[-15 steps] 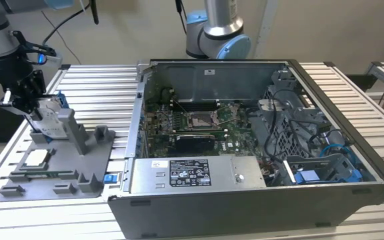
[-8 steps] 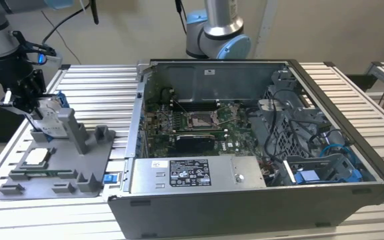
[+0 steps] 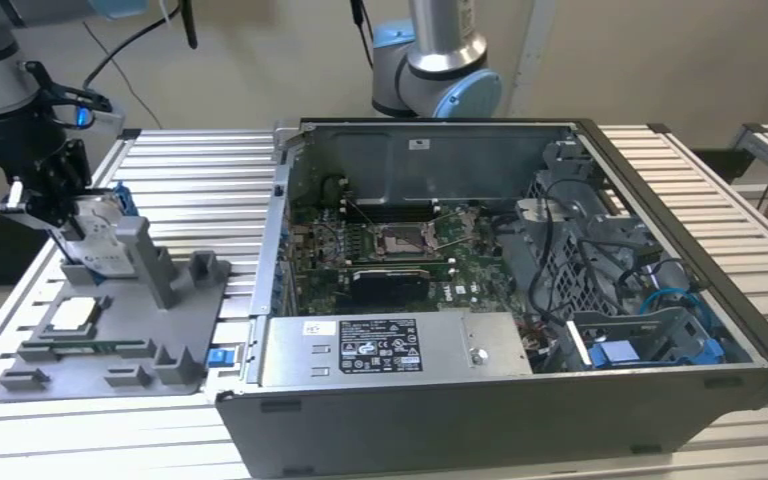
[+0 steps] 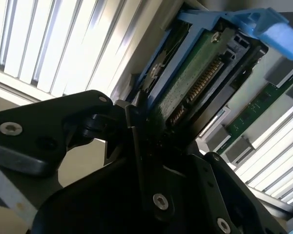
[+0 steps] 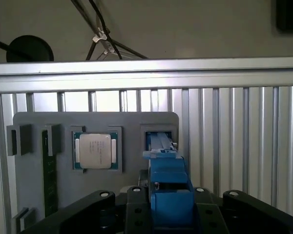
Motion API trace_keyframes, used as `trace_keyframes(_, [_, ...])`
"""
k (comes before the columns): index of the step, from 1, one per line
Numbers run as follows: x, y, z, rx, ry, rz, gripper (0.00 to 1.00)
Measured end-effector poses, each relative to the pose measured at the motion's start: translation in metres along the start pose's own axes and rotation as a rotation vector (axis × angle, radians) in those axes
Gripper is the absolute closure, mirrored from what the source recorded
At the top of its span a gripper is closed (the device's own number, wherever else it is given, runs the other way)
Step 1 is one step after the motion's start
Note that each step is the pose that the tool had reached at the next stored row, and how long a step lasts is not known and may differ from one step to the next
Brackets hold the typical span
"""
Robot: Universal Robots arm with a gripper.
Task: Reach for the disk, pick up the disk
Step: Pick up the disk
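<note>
The disk (image 3: 100, 238) stands on edge at the tall post of the grey fixture plate (image 3: 157, 320), on the exterior view's left, its white label and blue frame showing. My gripper (image 3: 69, 214) comes down on it from above and is shut on it. In the second wrist view the disk's green circuit board and blue frame (image 4: 195, 83) run out from between the black fingers (image 4: 133, 122) of the gripper (image 4: 161, 134). In the first wrist view the blue frame (image 5: 168, 183) sits gripped in the gripper (image 5: 167, 194), over a slot of the fixture plate (image 5: 132, 122). Whether the disk has left its slot I cannot tell.
A small square silver chip (image 3: 71, 313) (image 5: 95, 151) and a green memory stick (image 5: 49, 170) lie in the fixture plate. An open computer case (image 3: 491, 300) fills the middle of the slatted table (image 3: 197, 170), a blue bracket (image 3: 618, 355) inside. A second arm's base (image 3: 438, 70) stands behind.
</note>
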State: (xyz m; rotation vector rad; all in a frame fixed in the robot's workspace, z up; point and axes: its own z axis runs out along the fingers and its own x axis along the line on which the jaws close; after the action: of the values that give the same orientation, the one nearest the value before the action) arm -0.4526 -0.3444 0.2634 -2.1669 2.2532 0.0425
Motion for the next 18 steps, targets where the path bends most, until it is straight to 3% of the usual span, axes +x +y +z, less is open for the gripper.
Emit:
trace_keyframes(7, [-0.0001,0.0000,-0.0007,-0.0008,0.0012,-0.034,1.00])
trace_keyframes(18, [-0.0002,0.0001,-0.0058,-0.0011,0.0014,-0.040,1.00])
